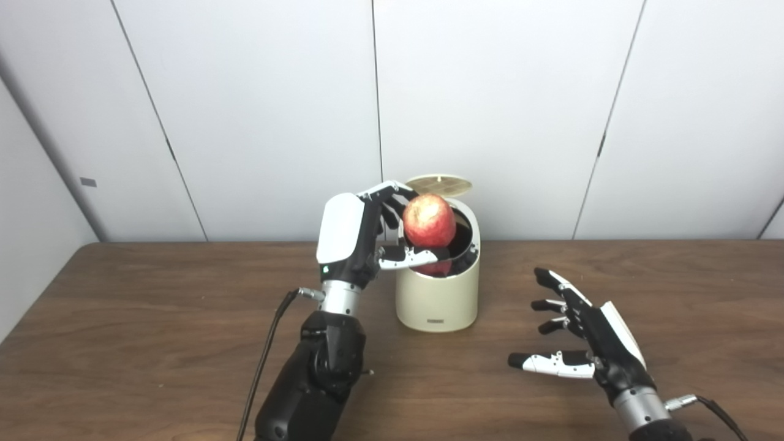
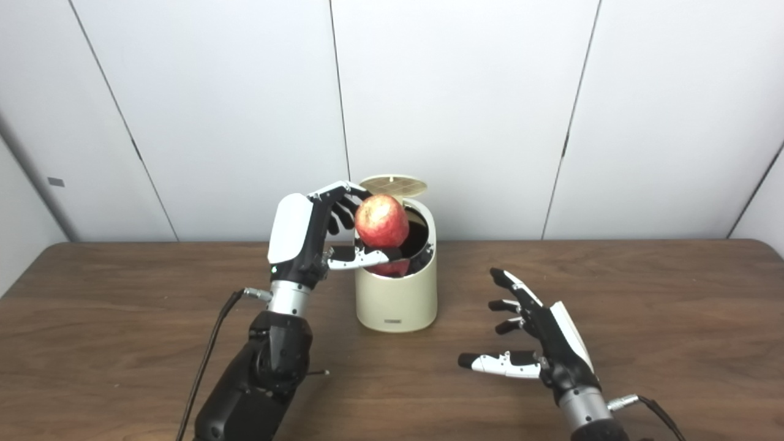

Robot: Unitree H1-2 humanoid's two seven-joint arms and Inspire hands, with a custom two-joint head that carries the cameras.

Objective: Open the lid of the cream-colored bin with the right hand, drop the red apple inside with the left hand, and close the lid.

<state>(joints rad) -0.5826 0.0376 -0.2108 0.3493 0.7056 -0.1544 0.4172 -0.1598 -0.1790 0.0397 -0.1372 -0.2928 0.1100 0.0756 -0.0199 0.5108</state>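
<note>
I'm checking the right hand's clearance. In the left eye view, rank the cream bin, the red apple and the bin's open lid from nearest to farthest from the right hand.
1. Cream bin: left of the open right hand, farther back on the table.
2. Red apple: over the bin's mouth, held by the left hand.
3. Lid: raised at the bin's back edge.

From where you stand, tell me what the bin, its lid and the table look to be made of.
Bin: probably plastic or coated metal; smooth cream wall with a soft, even sheen, and I cannot tell which.
Lid: likely plastic; its raised underside shows a molded grid pattern.
Table: wood or wood-look laminate; brown grain streaks with a matte finish. The look alone leaves solid wood versus laminate open.
</note>
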